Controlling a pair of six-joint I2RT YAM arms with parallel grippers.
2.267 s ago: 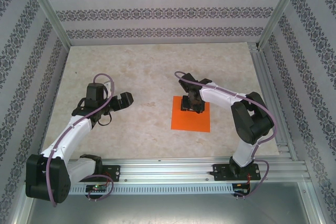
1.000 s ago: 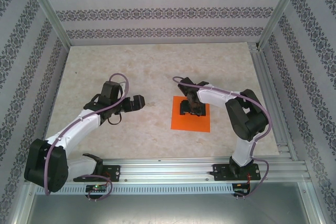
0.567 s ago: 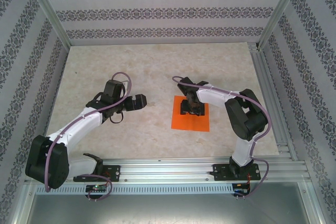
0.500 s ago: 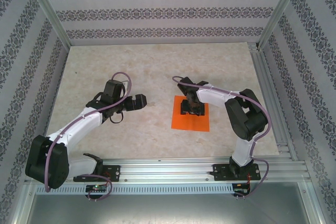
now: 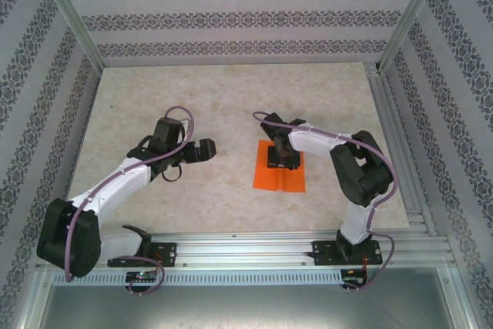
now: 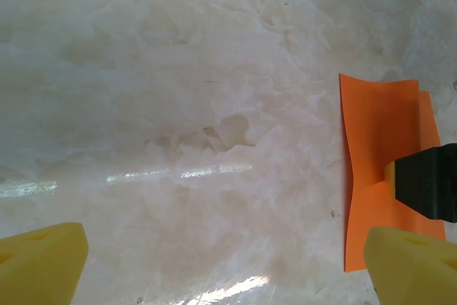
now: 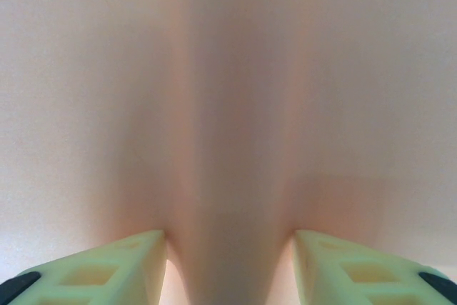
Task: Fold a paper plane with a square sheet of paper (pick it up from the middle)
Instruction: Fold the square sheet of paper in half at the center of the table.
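Note:
The square sheet of paper (image 5: 279, 178), bright orange, lies on the table right of centre and is buckled up along its middle. My right gripper (image 5: 281, 158) points down onto its far half. In the right wrist view the pale fingers (image 7: 132, 262) stand partly apart on the paper (image 7: 228, 105), with a raised ridge of it filling the gap between them. My left gripper (image 5: 206, 149) hovers left of the sheet, wide open and holding nothing. In the left wrist view its yellow fingertips (image 6: 43, 262) frame bare table, with the paper (image 6: 378, 169) at the right edge.
The pale marble-look table (image 5: 223, 98) is ringed by patterned walls. An aluminium rail (image 5: 293, 248) runs along the near edge and another (image 5: 397, 144) along the right side. A dark finger of the right gripper (image 6: 428, 189) rests on the sheet in the left wrist view.
The right fingers have drawn closer together on the sheet, which has narrowed and bulged up between them. The left gripper crept slightly toward the paper, still open.

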